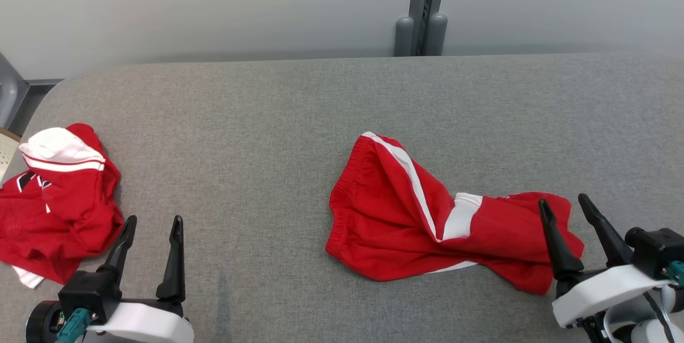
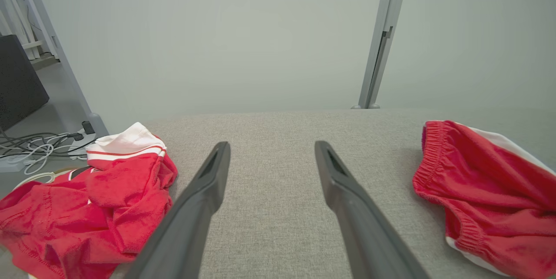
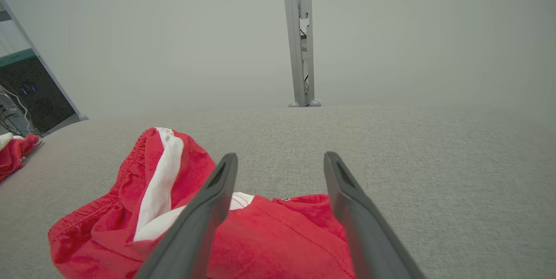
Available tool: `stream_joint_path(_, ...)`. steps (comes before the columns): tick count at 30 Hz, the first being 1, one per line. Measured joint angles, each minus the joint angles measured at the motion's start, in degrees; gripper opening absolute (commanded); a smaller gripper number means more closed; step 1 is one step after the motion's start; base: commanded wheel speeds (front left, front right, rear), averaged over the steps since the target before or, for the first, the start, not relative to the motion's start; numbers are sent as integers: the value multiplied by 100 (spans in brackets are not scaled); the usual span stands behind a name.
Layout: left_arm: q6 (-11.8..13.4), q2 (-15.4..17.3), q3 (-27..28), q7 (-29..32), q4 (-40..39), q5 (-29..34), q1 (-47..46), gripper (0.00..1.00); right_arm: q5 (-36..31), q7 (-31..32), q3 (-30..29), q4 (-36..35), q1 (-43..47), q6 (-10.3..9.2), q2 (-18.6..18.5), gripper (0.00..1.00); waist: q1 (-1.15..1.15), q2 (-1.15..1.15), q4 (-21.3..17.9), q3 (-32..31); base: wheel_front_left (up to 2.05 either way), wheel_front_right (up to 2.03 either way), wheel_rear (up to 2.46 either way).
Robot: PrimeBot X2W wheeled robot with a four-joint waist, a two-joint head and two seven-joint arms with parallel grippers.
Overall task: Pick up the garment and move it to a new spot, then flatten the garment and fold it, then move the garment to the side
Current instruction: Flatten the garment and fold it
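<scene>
red shorts are lying crumpled on the table right of the middle. right gripper is hovering spread above them, left gripper also spread.

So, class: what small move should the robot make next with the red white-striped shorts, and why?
Probably lower the right gripper onto the crumpled red, white-striped fabric shorts and close: its open fingers sit over their leg end, nothing is held, and the left gripper stands apart over bare grey table.

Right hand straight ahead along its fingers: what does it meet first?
Probably the red shorts, whose leg end lies under the open right hand; past that, bare grey table. Its height above the cloth is unclear.
</scene>
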Motion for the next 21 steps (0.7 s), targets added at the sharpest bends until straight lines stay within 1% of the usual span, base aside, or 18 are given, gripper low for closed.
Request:
stream_joint_path(4, -25, -8, -74, 11, -43, 10, -179, 100, 92, 230, 268, 416, -390, 0, -307, 100, 0, 0, 101, 167, 0, 0, 0)
stream_joint_path(10, -103, -91, -193, -60, 64, 46, -459, 100, 458, 719, 1256, 1027, -1120, 0, -891, 100, 0, 0, 320, 473, 0, 0, 0)
stream_joint_path(16, -160, -201, -236, -187, 311, 42, -647, 100, 954, 1322, 2258, 1413, -1669, 0, -1397, 100, 0, 0, 487, 720, 0, 0, 0)
stream_joint_path(21, -212, -252, -256, -271, 459, 40, -815, 100, 1203, 1527, 2707, 1614, -1979, 1, -1686, 100, 0, 0, 553, 853, 0, 0, 0)
